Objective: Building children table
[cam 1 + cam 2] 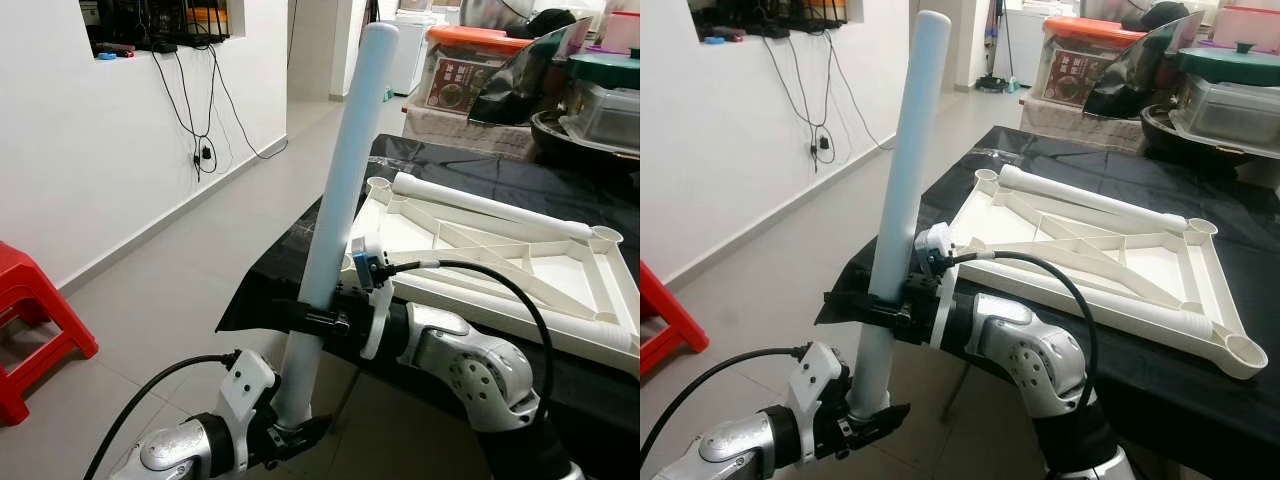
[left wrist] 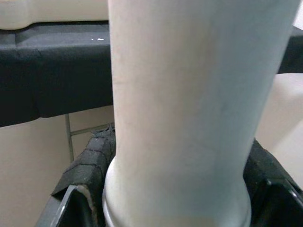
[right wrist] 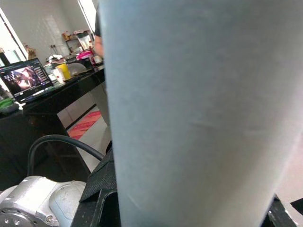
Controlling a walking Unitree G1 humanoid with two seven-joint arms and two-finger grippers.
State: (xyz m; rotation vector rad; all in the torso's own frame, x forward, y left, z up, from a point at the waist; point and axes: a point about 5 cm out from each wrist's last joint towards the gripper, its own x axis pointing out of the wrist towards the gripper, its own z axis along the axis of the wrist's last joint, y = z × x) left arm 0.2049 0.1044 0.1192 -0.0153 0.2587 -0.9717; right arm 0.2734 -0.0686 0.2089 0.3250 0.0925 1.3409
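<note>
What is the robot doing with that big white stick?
The robot is putting together a small table. Both grippers hold one pale table leg upright: the left gripper clamps its bottom end and the right gripper grips it a bit higher. The white tabletop lies upside down on the black-covered table beside it, with a round socket at each corner. Two legs lie across the tabletop.

Table leg (image 1: 345, 170) smooth matt plastic (pale); tabletop (image 1: 1110, 262) same; cloth (image 1: 1160, 370) black
</note>
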